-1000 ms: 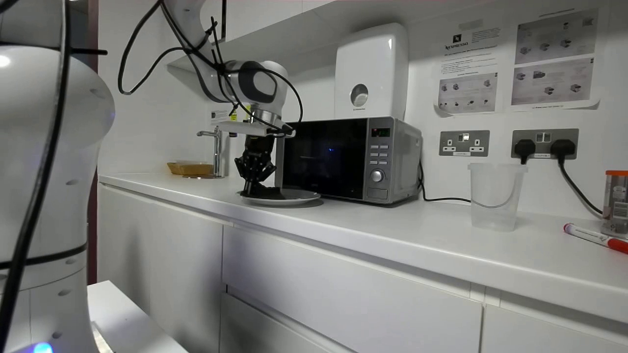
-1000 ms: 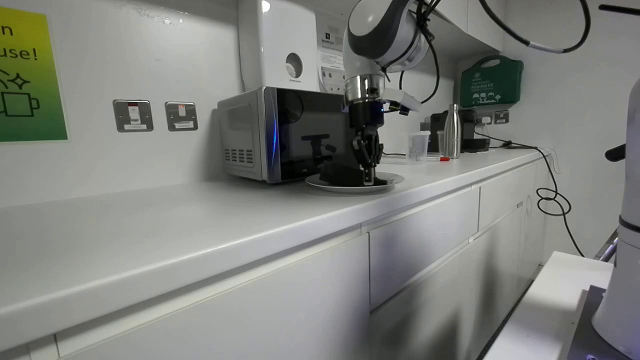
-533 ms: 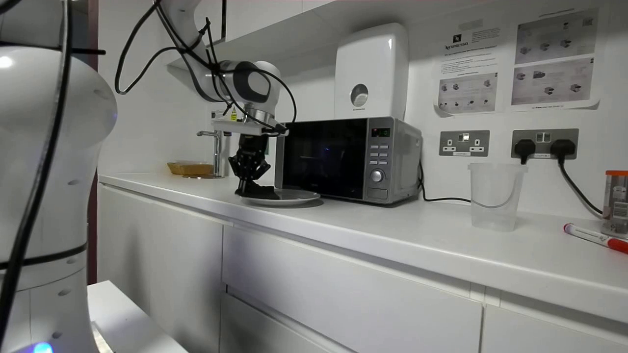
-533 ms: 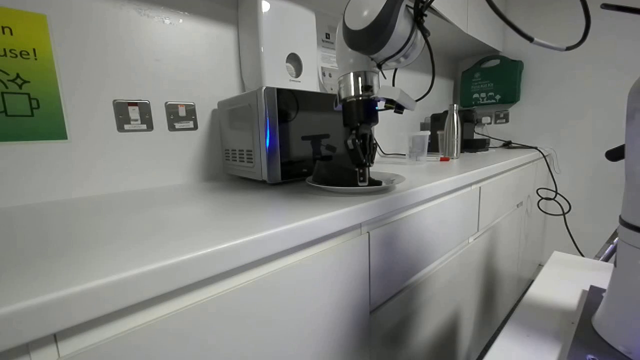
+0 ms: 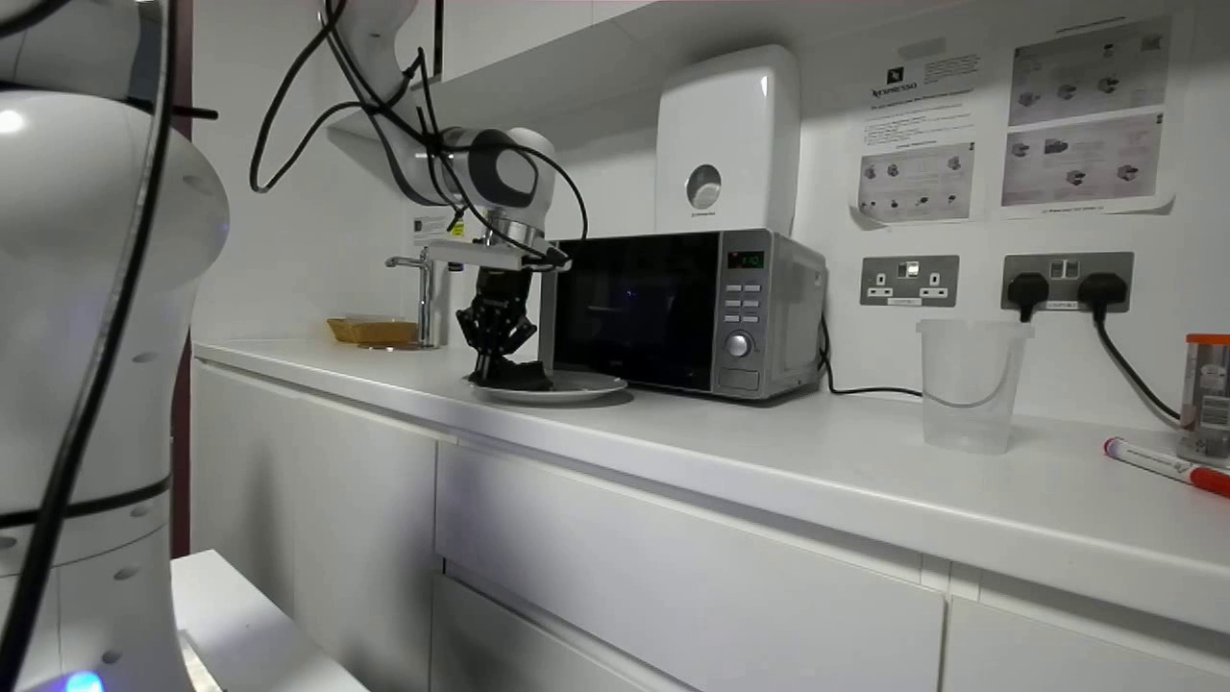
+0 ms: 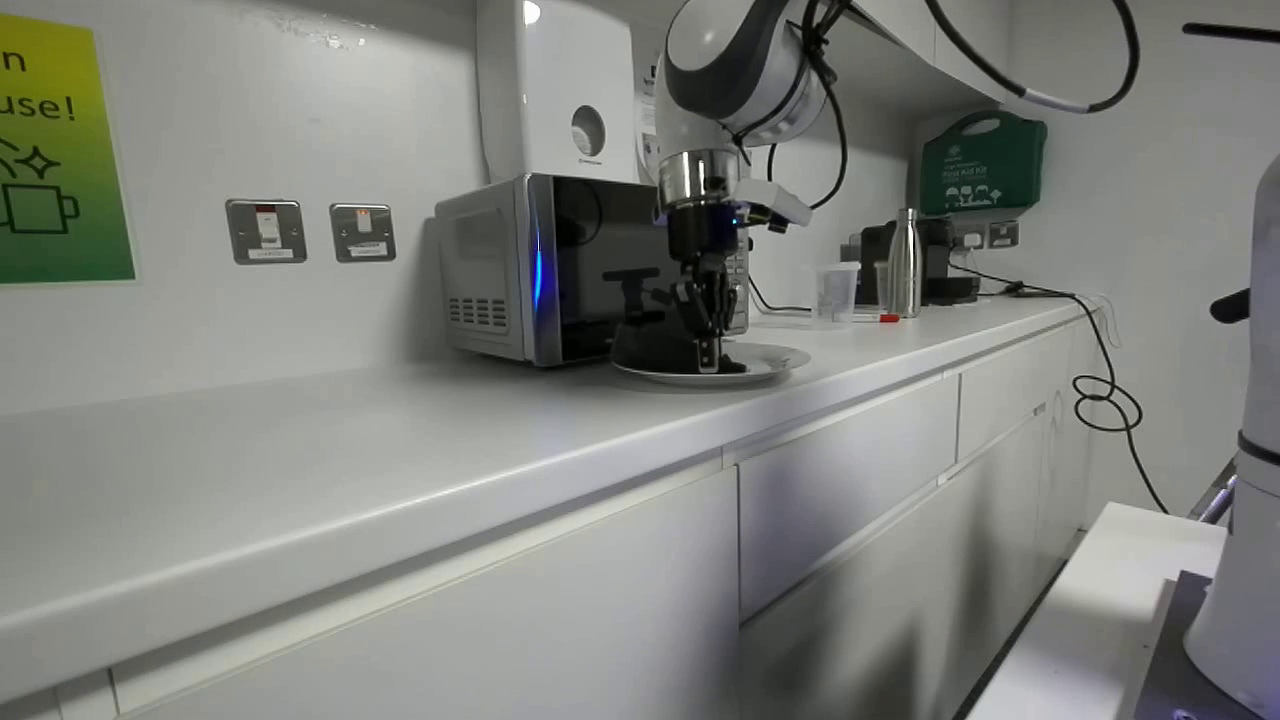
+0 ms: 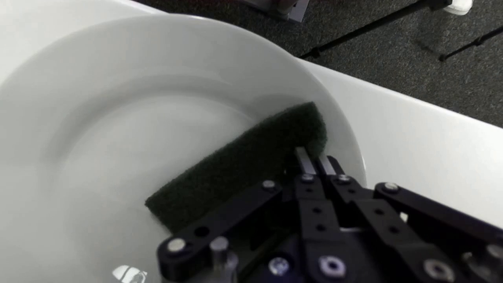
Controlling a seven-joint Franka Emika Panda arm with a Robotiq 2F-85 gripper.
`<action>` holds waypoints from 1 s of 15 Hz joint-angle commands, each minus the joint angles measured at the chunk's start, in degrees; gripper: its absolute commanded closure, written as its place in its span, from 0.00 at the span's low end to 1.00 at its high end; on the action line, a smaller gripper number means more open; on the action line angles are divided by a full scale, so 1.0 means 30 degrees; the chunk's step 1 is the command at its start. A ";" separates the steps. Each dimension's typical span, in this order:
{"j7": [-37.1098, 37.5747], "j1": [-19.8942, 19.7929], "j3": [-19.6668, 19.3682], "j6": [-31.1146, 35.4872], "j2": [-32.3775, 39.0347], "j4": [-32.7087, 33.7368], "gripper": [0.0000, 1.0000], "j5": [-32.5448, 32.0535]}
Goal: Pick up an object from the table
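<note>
Fingers pinch dark green pad near one end, over plate on white surface; microwave just beside.

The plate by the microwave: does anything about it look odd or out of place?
Yes: what looks like a dark green scouring pad is on the plate, where you might expect food. In the wrist view it lies off-centre, one end over the rim, pinched near there by the gripper. Nothing looks spilled or broken.
</note>
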 commanded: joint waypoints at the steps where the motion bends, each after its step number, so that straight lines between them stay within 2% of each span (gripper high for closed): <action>1: 0.0069 -0.0352 0.0021 -0.0324 0.1259 0.1395 0.99 -0.0531; 9: 0.0327 -0.1211 -0.0481 -0.0278 0.2102 0.2633 0.99 -0.1764; 15: 0.0290 -0.2035 -0.1107 -0.0220 0.1771 0.2346 0.99 -0.2248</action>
